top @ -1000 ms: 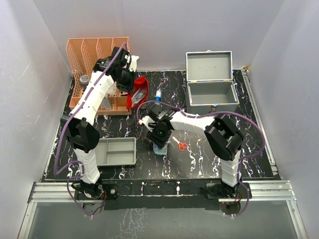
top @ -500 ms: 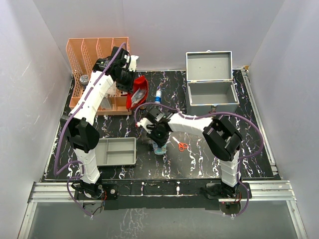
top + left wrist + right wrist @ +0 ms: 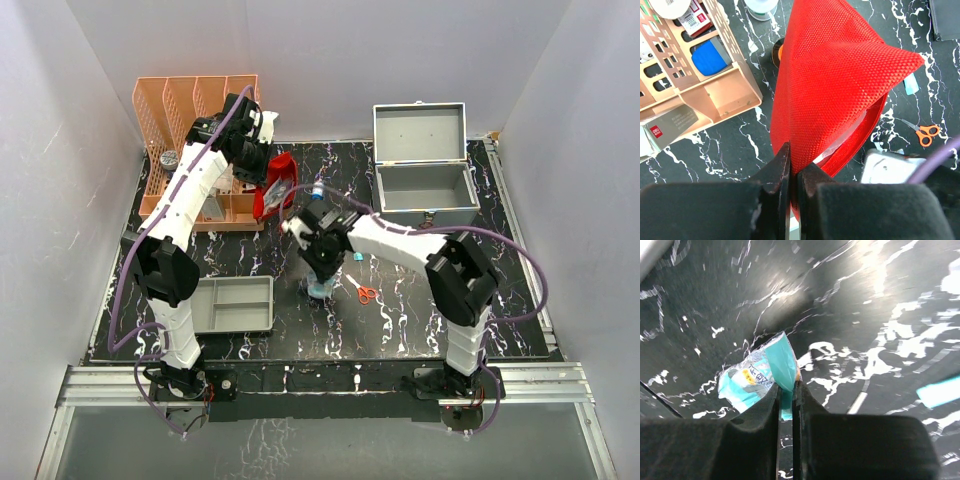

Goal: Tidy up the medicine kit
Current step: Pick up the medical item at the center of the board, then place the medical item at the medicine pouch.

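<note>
The table before me is black, veined with white. On it, far right, stands the medicine kit with its lid up. Far left sits a peach desk organiser; near left, a shallow grey tray. Orange-handled scissors lie near the middle, a small teal strip just beyond them, and a blue-capped bottle farther back.
</note>
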